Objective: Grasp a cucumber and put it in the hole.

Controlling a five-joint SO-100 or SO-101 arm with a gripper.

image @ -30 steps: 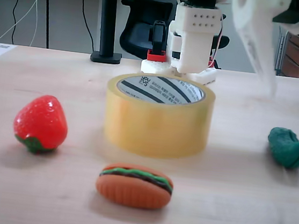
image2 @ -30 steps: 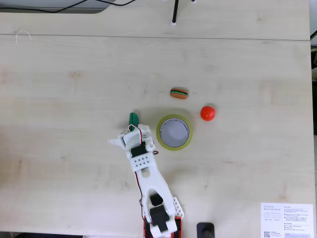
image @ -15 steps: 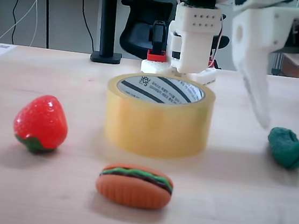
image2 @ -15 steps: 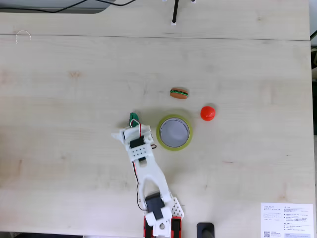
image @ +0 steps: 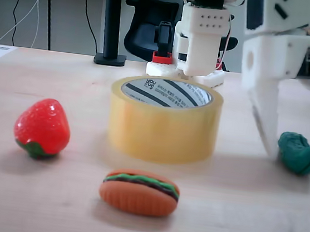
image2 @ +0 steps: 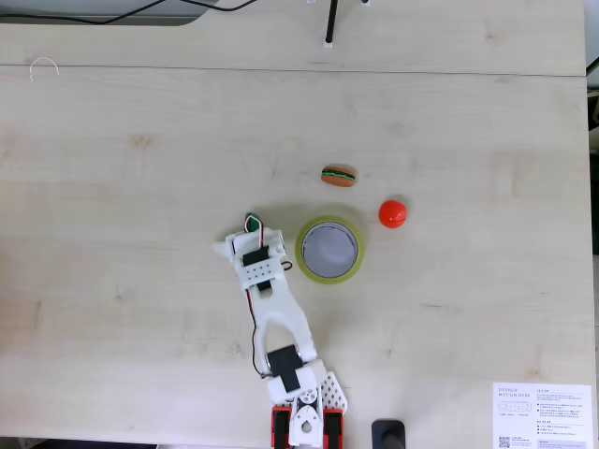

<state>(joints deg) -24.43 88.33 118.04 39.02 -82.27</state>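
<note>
Low fixed view, left to right: strawberry (image: pixel 42 128) sits on the tabletop (image: pixel 49 205) well left of the tape roll (image: pixel 163 126), burger toy (image: pixel 139 192) in front of the roll, neither in the way of the job. The roll stands flat on its side face, so the hole (image: pixel 166 92) opens straight up, which is why a drop from above should work; striped white core visible inside. Arm base (image: pixel 200 37) is behind the roll. Right of the roll, the end effector (image: pixel 277 147) comes down steeply with one white finger (image: pixel 266 120) tipped just beside the left end of the cucumber (image: pixel 300 154), which lies on the tabletop near the right edge of this view, apart from the roll. The second finger is mostly cut off at the frame edge, so I cannot tell from here whether the jaws are spread or pressed together, or whether they straddle the cucumber. In the top-down fixed view everything is mirrored: the arm reaches up from the bottom edge, its head covers most of the cucumber (image2: pixel 252 221), only a green tip peeks out just left of the roll (image2: pixel 328 249). Jaw state is hidden there too. My read: approach phase, cucumber not lifted yet. Next it needs the fingers on both sides before closing; the curved, bumpy body may roll or squirt out if pinched off-centre.
</note>
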